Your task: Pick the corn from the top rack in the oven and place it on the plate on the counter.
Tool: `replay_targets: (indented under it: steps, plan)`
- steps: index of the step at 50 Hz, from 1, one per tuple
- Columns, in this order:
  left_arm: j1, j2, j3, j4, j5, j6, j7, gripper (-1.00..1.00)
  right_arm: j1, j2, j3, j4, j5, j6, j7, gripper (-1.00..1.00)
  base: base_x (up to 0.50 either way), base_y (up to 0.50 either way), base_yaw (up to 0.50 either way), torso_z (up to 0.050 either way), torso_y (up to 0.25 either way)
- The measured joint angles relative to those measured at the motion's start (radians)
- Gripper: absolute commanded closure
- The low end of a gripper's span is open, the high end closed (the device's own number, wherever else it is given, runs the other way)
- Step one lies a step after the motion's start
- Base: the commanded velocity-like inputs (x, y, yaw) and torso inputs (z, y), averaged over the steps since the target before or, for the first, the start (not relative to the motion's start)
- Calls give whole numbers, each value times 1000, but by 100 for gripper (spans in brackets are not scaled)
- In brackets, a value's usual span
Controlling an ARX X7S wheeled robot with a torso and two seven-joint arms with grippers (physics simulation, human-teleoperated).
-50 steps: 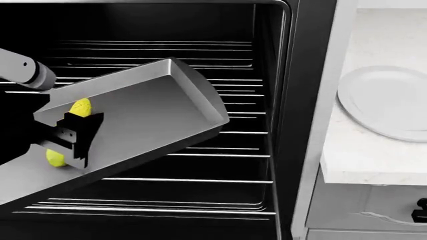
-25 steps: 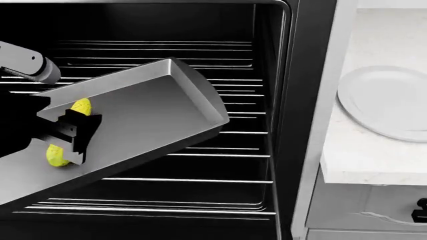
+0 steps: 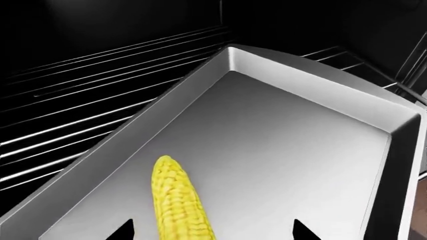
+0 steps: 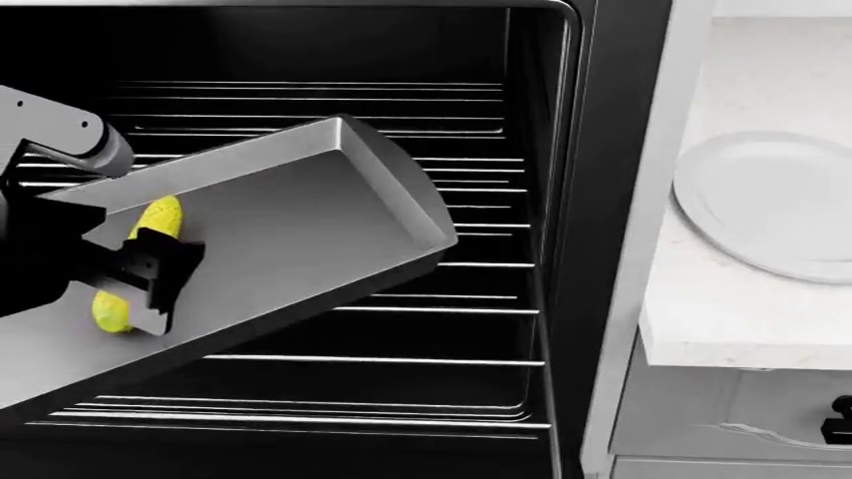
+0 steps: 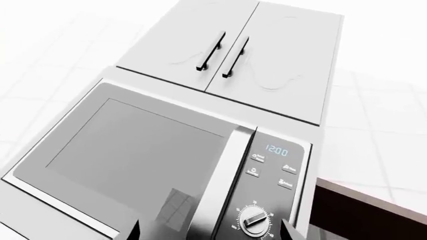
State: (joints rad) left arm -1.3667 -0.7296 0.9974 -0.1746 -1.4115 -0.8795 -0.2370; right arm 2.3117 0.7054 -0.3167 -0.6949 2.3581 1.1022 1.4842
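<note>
Oven point(image 4: 586, 200) cavity open, wire racks inside. Worktop point(image 4: 719, 319) at right carries the white plate point(image 4: 772, 205). Grey baking tray point(image 4: 306, 230) sits tilted on a rack – corn point(image 4: 158, 218) lies in it. Left gripper point(image 4: 140, 269) straddles the cob, fingers spread, not yet touching. Right gripper point(image 5: 210, 231) faces a microwave point(image 5: 153, 155) – tips apart, empty.

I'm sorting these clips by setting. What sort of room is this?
Most likely a simulated home kitchen. A built-in oven with wire racks stands open, holding a baking tray with corn. A microwave sits below wall cabinets, and a white plate rests on a marble-look counter.
</note>
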Motion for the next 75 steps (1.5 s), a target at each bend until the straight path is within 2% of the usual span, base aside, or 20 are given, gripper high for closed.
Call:
replay_targets:
  steps: [56, 75]
  plan:
    - [55, -7, 2, -33, -4, 12, 21, -100, -78, 29, -23, -56, -58, -47, -51, -100, 0, 0, 0, 0, 0]
    - [54, 2, 1, -84, -24, 9, 62, -100, -130, 18, -26, -66, -118, -42, -84, -100, 0, 0, 0, 0, 0]
